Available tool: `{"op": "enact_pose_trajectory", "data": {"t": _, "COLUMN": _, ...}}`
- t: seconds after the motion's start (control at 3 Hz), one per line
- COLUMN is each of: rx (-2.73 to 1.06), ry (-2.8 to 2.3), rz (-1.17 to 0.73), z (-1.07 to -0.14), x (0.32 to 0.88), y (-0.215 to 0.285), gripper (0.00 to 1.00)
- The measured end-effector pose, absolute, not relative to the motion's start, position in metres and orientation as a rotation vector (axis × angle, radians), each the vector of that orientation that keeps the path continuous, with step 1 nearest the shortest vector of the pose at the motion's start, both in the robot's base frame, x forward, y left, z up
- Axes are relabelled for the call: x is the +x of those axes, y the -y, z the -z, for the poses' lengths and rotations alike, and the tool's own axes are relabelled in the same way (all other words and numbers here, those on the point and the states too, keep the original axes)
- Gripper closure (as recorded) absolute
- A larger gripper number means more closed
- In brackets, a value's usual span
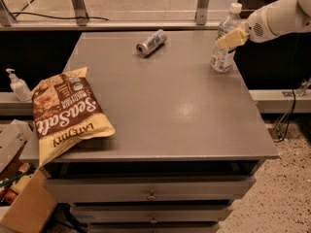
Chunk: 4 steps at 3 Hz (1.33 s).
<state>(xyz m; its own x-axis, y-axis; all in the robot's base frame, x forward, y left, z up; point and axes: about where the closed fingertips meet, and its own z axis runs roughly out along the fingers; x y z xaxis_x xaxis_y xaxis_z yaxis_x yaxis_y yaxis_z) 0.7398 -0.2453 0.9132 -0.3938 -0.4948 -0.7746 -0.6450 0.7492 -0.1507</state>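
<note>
A clear water bottle (222, 57) with a white cap stands upright near the far right edge of the grey table (170, 106). My gripper (229, 39), cream-coloured on a white arm, reaches in from the upper right. It lies against the bottle's upper body, just below the neck. A silver can (151, 42) rests on its side at the far middle of the table. A brown and yellow chip bag (65, 113) lies flat on the near left corner and hangs over the edge.
Drawers (150, 194) run under the tabletop. A hand sanitizer bottle (17, 85) stands on a ledge to the left, and a cardboard box (24, 208) sits on the floor at lower left. A cable (290, 113) hangs at the right.
</note>
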Motion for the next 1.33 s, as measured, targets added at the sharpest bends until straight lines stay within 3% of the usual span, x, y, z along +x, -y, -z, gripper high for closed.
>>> {"op": "enact_pose_trajectory", "data": {"t": 0.67, "rx": -0.921, "ry": -1.995, "rz": -0.367, "z": -0.939, "x": 0.726, "y": 0.217, "gripper": 0.87}}
{"op": "enact_pose_trajectory", "data": {"t": 1.0, "rx": -1.037, "ry": -1.907, "rz": -0.51, "z": -0.963, "x": 0.69, "y": 0.18, "gripper": 1.0}}
{"op": "enact_pose_trajectory", "data": {"t": 1.33, "rx": -1.191, "ry": -1.789, "rz": -0.675, "z": -0.982, "x": 0.64, "y": 0.127, "gripper": 1.0}}
